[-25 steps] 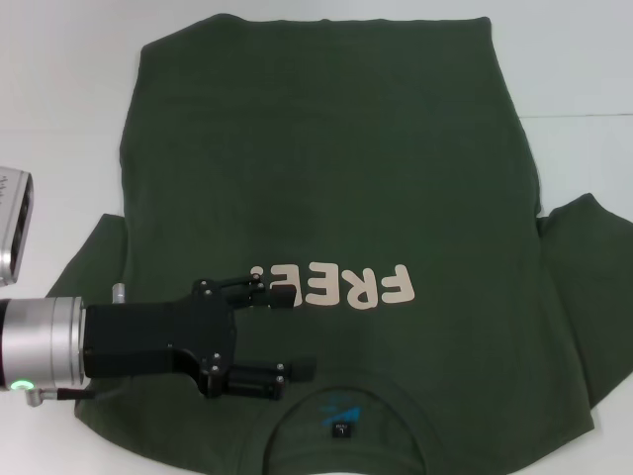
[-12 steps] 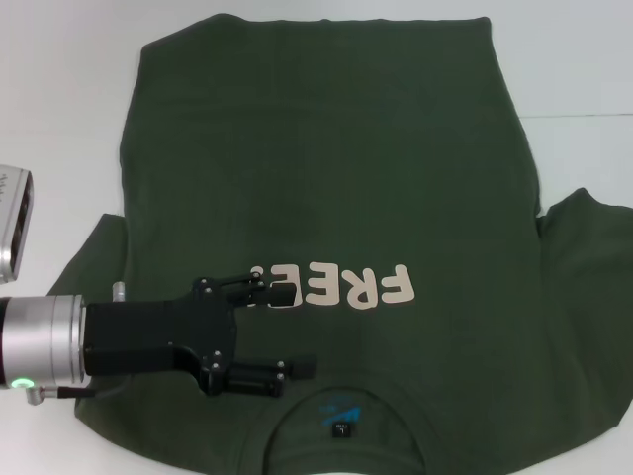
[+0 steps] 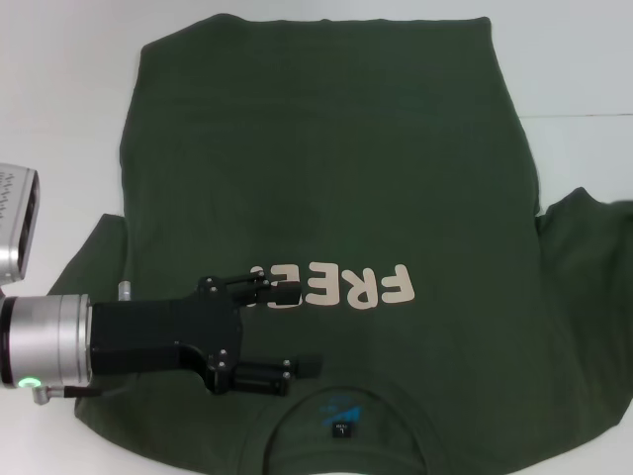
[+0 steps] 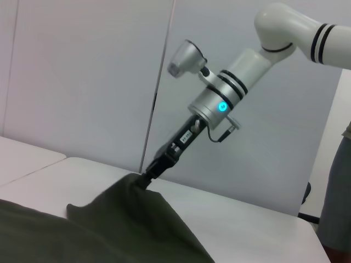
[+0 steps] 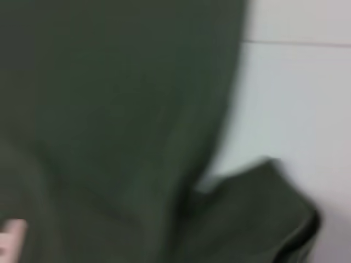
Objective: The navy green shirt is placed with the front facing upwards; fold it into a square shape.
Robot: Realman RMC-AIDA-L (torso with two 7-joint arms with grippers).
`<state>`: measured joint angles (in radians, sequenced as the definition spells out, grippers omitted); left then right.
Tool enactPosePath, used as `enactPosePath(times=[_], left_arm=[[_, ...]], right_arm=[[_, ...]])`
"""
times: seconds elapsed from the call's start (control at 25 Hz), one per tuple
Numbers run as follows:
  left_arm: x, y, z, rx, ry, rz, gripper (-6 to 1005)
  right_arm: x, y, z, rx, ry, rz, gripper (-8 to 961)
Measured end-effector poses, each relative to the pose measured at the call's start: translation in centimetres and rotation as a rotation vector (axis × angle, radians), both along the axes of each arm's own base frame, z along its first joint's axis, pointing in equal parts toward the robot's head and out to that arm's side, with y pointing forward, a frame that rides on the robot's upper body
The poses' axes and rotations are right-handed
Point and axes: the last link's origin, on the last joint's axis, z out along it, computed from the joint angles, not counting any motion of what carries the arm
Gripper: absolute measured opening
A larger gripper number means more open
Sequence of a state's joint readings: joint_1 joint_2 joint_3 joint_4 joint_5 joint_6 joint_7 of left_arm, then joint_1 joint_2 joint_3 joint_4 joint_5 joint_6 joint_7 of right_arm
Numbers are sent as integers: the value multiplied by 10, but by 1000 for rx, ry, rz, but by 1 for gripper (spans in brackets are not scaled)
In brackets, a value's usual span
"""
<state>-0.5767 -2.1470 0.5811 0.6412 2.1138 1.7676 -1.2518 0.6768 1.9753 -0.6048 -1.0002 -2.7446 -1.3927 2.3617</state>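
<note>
The shirt (image 3: 336,198) lies face up on the white tabletop (image 3: 59,89), the left tool (image 3: 287,327) spread apart over its chest near the collar, the right tool (image 4: 147,179) clamped on a lifted sleeve.

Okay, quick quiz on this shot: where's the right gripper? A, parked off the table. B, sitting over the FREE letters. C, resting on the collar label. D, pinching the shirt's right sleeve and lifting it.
D: in the left wrist view the right gripper is shut on the shirt, pulling its sleeve edge up into a peak above the table; the left gripper hovers open near the letters.
</note>
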Motion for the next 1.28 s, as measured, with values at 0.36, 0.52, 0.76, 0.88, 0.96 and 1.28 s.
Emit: enactPosePath(times=[0.36,0.52,0.76,0.88,0.96,1.28], left_arm=[[-1,0,2,14,-13,11,883],[-2,0,3,17,-14,11,883],[-2,0,3,20,-16,14,883],[-2,1,3,23,-15,16,882],[-2,1,3,25,-14,17,882],[-4,3,3,39,-7,29,881]], right_arm=[[-76,15,-68,-174,-8,230,28],[-97,17,-89,-225,10,304,30],[-101,14,-106,-265,22,328,32],[-98,13,-114,-285,22,323,33],[-96,13,-118,-291,15,322,34],[-99,9,-127,-329,33,391,139]])
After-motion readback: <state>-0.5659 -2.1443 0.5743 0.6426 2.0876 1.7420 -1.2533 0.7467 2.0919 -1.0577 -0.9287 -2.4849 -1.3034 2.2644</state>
